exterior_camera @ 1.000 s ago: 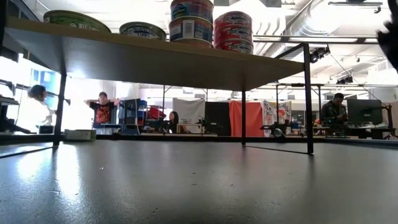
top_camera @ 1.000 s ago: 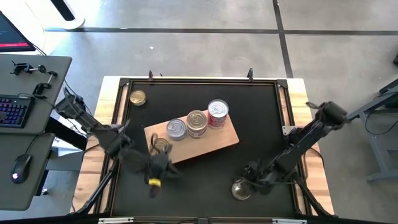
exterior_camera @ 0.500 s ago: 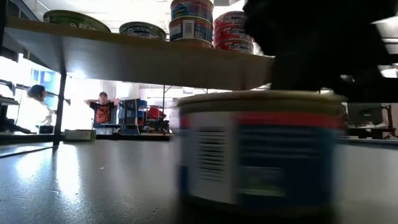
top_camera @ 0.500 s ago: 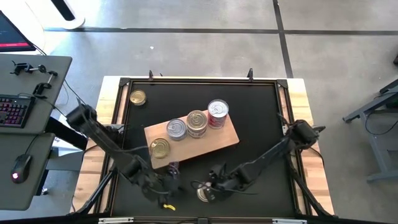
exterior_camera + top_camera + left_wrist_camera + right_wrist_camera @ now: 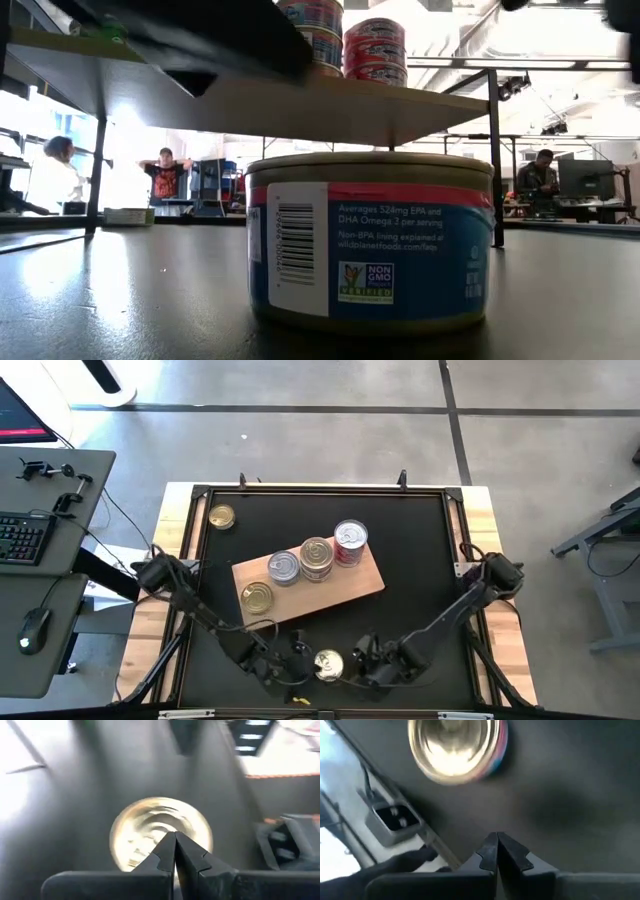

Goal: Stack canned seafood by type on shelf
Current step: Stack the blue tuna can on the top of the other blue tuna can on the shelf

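Left pincer clenched, right pincer clenched, flanking gold-topped tin at bench's front edge | shelf mid-bench, four tin stacks | one tin at far-left corner

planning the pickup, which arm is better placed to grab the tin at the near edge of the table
Slightly the left, as a judgement. The left claw is shut with its tips over the tin; the right claw, also shut, sits beside it, apart. Either must open first.

Glossy metal tin with paper label; matt black tabletop; pale wooden shelf.
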You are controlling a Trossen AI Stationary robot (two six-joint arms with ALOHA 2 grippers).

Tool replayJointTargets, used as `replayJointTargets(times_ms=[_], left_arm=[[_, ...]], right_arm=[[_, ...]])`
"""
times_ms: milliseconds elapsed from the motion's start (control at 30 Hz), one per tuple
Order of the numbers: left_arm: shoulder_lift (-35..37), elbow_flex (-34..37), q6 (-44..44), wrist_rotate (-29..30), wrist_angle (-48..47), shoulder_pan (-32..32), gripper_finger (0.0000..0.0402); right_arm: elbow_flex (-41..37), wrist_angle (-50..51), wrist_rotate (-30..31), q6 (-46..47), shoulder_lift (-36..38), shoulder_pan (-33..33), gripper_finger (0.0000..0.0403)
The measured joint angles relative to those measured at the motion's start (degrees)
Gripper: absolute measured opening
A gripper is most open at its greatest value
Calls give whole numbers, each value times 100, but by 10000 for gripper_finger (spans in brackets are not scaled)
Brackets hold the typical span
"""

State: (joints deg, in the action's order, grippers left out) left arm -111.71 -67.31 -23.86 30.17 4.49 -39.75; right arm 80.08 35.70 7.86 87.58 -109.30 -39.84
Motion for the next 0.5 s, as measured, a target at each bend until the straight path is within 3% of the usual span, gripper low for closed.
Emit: replayJointTargets(times_ms=[100, 267, 500], left_arm=[[-216, -46, 118, 486, 18, -1, 0], [-365, -35, 8, 86, -159, -33, 0], [-351, -44, -198, 396, -328, -65, 0]], right_arm=[[-476, -689, -41, 134, -10, -39, 0], [-1301, -1678, 225, 526, -13, 146, 0], [-1629, -2284, 351, 337, -15, 453, 0]])
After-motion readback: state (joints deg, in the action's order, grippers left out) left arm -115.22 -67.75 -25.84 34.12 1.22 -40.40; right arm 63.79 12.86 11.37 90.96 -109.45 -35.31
